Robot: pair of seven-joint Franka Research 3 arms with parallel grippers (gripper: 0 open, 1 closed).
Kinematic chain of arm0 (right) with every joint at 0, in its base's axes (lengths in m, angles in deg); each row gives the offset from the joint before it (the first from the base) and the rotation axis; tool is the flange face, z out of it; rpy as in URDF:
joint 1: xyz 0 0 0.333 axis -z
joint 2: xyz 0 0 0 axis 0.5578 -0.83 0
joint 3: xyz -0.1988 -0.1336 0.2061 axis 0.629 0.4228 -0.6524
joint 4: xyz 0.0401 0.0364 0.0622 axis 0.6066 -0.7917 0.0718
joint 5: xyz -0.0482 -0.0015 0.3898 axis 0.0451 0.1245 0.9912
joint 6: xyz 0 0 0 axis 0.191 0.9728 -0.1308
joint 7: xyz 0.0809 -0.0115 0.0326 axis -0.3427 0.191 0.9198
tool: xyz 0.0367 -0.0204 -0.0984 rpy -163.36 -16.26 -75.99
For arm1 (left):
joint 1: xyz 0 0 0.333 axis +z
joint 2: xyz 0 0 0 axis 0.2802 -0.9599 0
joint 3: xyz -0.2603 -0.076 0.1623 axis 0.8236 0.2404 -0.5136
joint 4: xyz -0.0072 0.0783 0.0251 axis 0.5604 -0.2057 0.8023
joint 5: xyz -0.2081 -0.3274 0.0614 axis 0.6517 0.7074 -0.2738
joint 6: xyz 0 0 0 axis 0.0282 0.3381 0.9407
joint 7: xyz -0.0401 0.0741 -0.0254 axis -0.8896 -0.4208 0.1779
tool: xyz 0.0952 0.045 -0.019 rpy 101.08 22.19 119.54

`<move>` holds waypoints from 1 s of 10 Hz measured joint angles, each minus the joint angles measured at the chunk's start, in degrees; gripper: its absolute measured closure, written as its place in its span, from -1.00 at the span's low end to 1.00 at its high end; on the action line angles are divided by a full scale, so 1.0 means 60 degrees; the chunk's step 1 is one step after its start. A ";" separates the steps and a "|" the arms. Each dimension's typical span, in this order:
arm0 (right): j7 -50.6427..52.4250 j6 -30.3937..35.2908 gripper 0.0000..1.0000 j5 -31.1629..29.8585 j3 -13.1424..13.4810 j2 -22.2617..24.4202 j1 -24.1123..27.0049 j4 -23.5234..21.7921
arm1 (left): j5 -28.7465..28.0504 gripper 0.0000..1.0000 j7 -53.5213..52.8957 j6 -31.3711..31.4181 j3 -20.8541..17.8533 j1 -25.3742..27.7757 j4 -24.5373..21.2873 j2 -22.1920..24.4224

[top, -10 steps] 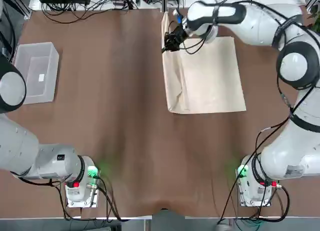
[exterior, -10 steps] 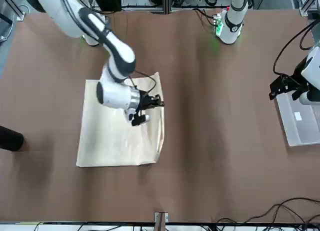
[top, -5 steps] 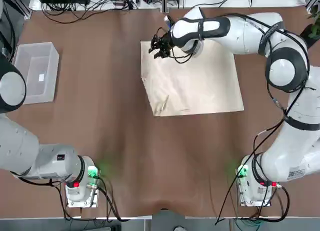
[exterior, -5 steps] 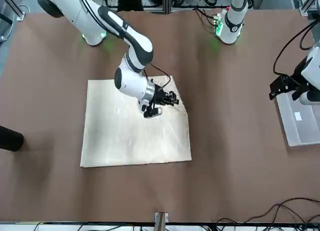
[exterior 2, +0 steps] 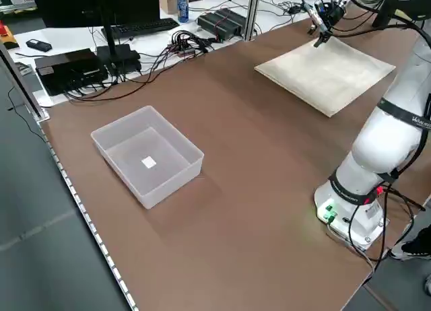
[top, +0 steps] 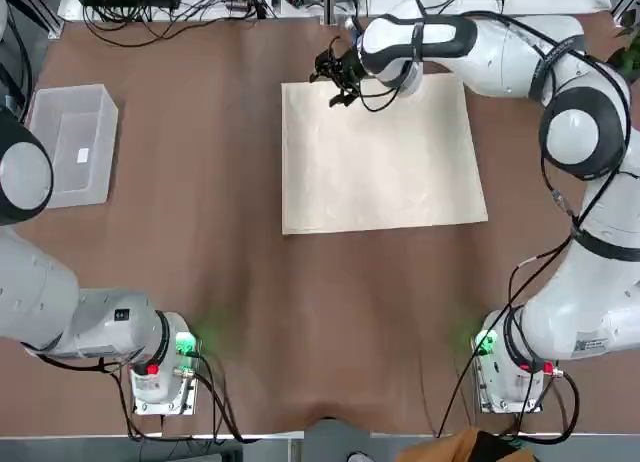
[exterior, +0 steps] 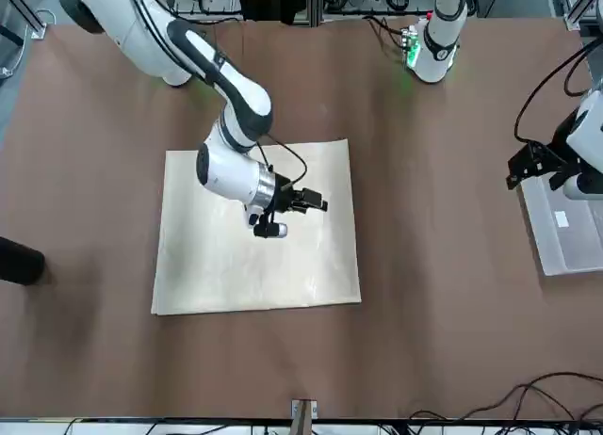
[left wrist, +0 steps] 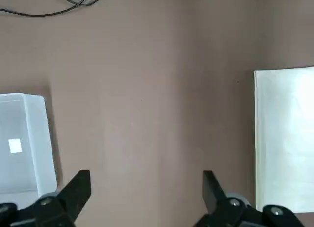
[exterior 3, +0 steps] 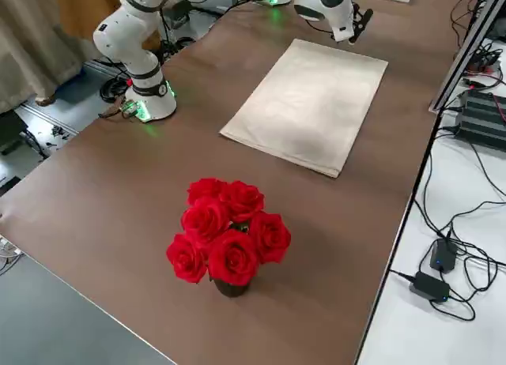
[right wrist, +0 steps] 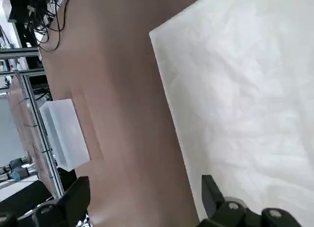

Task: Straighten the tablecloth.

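Top view: the tablecloth (top: pixel 383 154) lies spread flat as one sheet on the far right part of the brown table cover (top: pixel 230 282), with the right gripper (top: pixel 334 82) above its far left corner, fingers spread and holding nothing. Front view: the same gripper (exterior: pixel 311 205) hangs over the cloth. Left wrist view: the left gripper (left wrist: pixel 146 187) is spread wide and empty, with a clear plastic bin (left wrist: pixel 22 143) to one side.

right tool (exterior: pixel 316 205) (fingers apart) hangs over the flat tablecloth (exterior: pixel 217 265).
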 joint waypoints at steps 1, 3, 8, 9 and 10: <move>0.0297 0.0668 -1.00 -0.0015 0.0022 0.0277 0.0367 -0.0029 | 0.0000 -1.00 0.0000 0.0000 -0.0001 0.0001 0.0000 -0.0005; 0.1151 0.2418 -1.00 -0.0179 0.0075 0.1037 0.1637 -0.0034 | 0.0000 -1.00 0.0000 0.0000 -0.0004 0.0002 0.0003 -0.0007; 0.1494 0.6180 -1.00 -0.4162 0.0085 0.2847 0.3914 0.0325 | 0.0000 -1.00 0.0000 0.0000 -0.0005 0.0003 0.0011 -0.0013; 0.1493 0.6697 -1.00 -0.4615 0.0213 0.3292 0.4100 0.0402 | 0.0000 -1.00 0.0000 0.0000 -0.0005 0.0002 0.0012 -0.0013; 0.1545 0.7128 -1.00 -0.4894 0.0615 0.3771 0.4091 0.0412 | 0.0000 -1.00 0.0000 0.0000 -0.0005 0.0003 0.0013 -0.0014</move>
